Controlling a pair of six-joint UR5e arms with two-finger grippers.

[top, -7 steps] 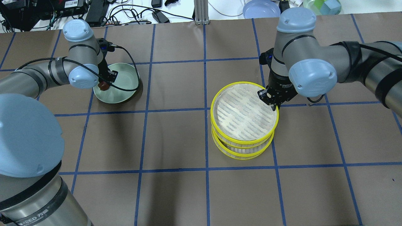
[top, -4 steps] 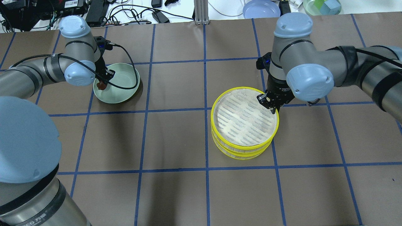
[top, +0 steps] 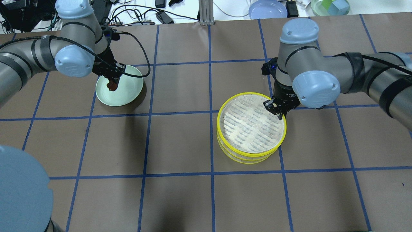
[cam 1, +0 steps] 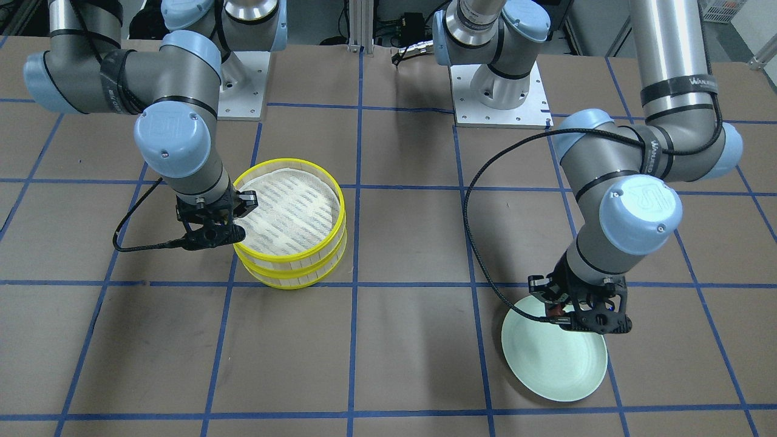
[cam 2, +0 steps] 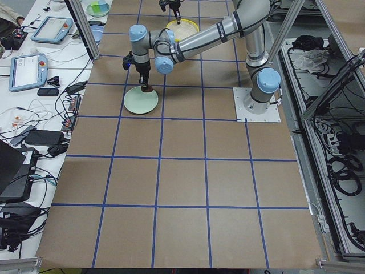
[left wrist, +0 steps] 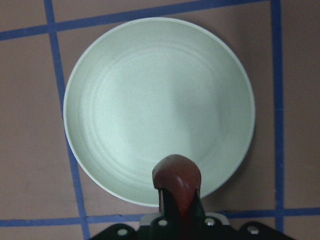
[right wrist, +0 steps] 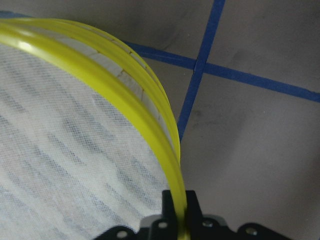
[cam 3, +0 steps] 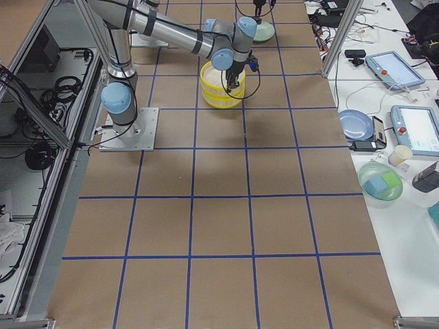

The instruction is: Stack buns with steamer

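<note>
My left gripper (left wrist: 176, 202) is clamped on the brown bun (left wrist: 176, 176), just over the green plate (left wrist: 125, 100) near its rim. The bun looks light and faceted, maybe slick, so I squeeze across its middle. Well apart from the plate, my right gripper (right wrist: 176, 212) pinches the yellow rim of the top steamer tray (right wrist: 105, 75), which I judge light and thin-walled.

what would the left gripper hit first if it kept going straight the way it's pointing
Most likely the pale green plate, near its rim. The left gripper points down over it, shut on the reddish-brown bun, so the bun would probably touch before the fingers. Its height above the plate is hard to judge.
</note>
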